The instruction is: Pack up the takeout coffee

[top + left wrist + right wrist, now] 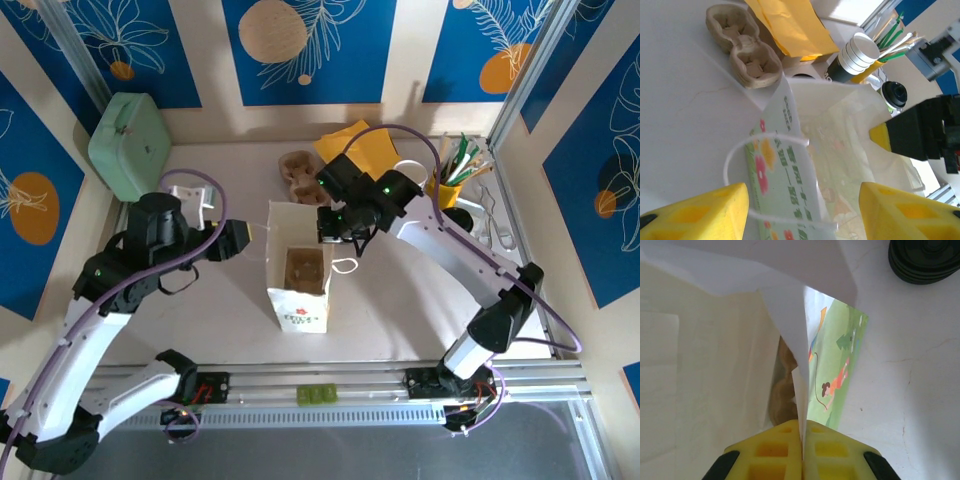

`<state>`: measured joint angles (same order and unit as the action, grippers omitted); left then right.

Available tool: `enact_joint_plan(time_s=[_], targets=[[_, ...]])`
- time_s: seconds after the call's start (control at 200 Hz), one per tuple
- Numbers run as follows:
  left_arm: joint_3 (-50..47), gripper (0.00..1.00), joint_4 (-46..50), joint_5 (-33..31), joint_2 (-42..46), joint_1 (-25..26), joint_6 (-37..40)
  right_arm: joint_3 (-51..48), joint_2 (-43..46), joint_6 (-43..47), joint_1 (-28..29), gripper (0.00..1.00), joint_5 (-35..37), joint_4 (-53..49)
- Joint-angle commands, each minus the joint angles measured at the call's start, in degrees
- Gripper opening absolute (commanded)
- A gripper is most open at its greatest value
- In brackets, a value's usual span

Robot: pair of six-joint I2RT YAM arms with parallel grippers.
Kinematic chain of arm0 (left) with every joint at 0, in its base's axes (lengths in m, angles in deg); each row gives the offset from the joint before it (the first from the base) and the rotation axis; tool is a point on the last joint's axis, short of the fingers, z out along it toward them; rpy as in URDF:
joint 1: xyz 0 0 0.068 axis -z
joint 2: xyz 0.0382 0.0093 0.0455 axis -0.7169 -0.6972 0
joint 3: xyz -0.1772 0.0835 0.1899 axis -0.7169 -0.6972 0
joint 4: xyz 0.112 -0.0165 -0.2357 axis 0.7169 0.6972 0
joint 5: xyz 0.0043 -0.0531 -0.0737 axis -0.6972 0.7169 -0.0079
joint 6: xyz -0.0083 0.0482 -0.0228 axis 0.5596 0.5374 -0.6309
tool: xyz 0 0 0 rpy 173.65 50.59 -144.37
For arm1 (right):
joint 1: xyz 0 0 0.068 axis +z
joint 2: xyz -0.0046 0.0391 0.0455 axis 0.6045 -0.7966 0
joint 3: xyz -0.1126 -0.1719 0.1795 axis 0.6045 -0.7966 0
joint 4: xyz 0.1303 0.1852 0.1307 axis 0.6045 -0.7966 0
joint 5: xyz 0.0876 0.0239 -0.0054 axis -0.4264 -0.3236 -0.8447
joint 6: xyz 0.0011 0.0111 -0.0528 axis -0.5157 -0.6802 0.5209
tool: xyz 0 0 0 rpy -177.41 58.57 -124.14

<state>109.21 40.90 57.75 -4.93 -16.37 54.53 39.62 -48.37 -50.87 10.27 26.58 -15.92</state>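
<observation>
Presently the right tool [802, 442] pinches the rim of the upright white printed paper bag [300, 310]; the left tool [802, 200] hangs spread beside it.

one paper bag [300, 318], one green case [130, 142], yellow envelopes [362, 148], one black-lidded cup [895, 94]

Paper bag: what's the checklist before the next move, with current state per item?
1. paper bag upright, mouth open: ok.
2. right pincer shut on the bag's rim: ok.
3. left pincer gripping the opposite side: not ok; it is open, with the handle loop between its fingers.
4. brown carrier sitting inside the bag: ok.
5. takeout coffee lidded, outside the bag: ok.
6. room in the carrier for the cup: cannot tell.
</observation>
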Motion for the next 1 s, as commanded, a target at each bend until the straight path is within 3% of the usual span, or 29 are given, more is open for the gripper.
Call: enact_joint_plan(time_s=[0.0,0.635,0.995], targets=[[-0.84,0.61,-0.16,-3.16,1.83,0.10,0.34,-1.05,4.31,2.60,1.91,0.04,1.11,2.52],[-4.63,0.61,-4.32,-9.12,7.32,0.10,-0.01,-21.70,25.42,22.68,14.61,0.00,4.11,25.92],[-5.08,0.61,-4.90,-8.54,6.93,0.10,-0.46,-24.08,27.40,24.84,18.52,0.00,6.75,28.05]])
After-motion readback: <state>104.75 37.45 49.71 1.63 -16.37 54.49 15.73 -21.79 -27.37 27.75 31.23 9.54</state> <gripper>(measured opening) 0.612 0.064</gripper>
